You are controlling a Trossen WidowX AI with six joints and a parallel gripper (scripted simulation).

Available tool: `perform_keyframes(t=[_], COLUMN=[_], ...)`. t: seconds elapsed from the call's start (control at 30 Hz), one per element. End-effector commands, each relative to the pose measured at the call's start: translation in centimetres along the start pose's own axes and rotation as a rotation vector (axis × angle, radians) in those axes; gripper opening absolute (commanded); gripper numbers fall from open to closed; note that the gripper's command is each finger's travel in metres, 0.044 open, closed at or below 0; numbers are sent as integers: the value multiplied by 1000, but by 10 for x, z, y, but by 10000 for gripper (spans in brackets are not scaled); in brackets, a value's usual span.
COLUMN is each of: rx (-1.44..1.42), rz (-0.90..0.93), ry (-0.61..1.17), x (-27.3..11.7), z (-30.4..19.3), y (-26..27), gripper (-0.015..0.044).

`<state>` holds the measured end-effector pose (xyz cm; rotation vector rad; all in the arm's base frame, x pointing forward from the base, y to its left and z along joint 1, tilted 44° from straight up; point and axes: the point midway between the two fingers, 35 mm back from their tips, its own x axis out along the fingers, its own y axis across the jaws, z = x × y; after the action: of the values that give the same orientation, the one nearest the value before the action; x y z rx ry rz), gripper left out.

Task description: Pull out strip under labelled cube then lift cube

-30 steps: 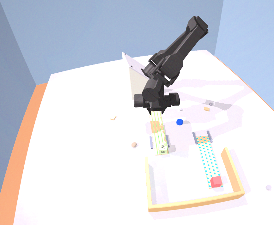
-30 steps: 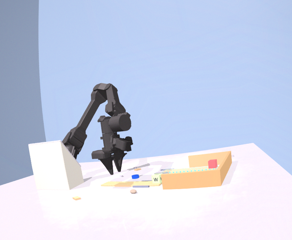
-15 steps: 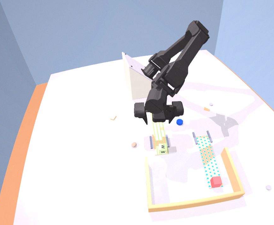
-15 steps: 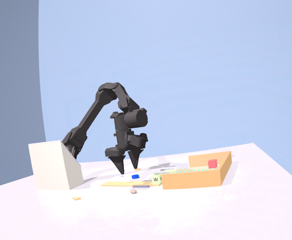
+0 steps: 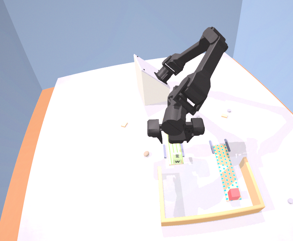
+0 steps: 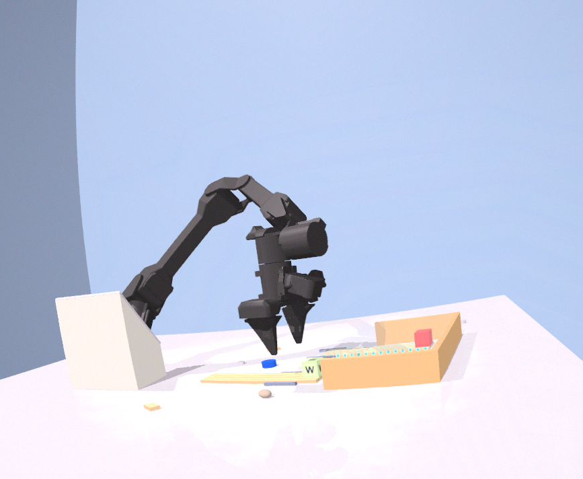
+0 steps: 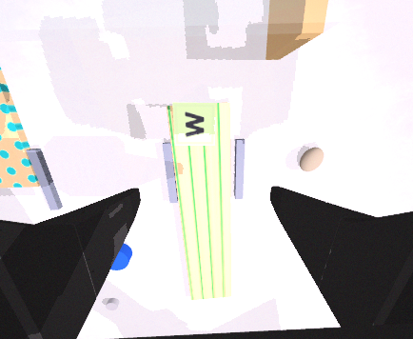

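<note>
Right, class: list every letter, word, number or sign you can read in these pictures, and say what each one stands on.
"W" on the top face of the pale green cube, which rests at the far end of the green-lined strip.
"W" again on a side face of the same cube, seen in the top and exterior views.
No other text shows: the red cube and the dotted strip carry none.

So the gripper [image 6: 283, 344] hangs above the table [image 6: 436, 422], fingers spread wide with nothing between them, tips above and to either side of the striped strip. The green W cube [image 6: 310, 369] sits on the striped strip [image 6: 250, 378], a little short of the tan tray [image 6: 384, 368]. A red cube [image 6: 422, 338] is inside that tray.
</note>
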<state>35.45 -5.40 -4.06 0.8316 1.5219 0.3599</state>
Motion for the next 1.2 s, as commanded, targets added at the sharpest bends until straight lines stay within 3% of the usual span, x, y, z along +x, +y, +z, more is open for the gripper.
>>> perform_keyframes(t=[0.0,0.27,0.53,1.17], rx=[4,2,2,2], rz=[6,6,6,7], ry=[-5,-6,-6,-6], x=[-3,-7,3,34], z=[14,43,43,44], y=[3,8,8,9], gripper=[440,440,250,250])
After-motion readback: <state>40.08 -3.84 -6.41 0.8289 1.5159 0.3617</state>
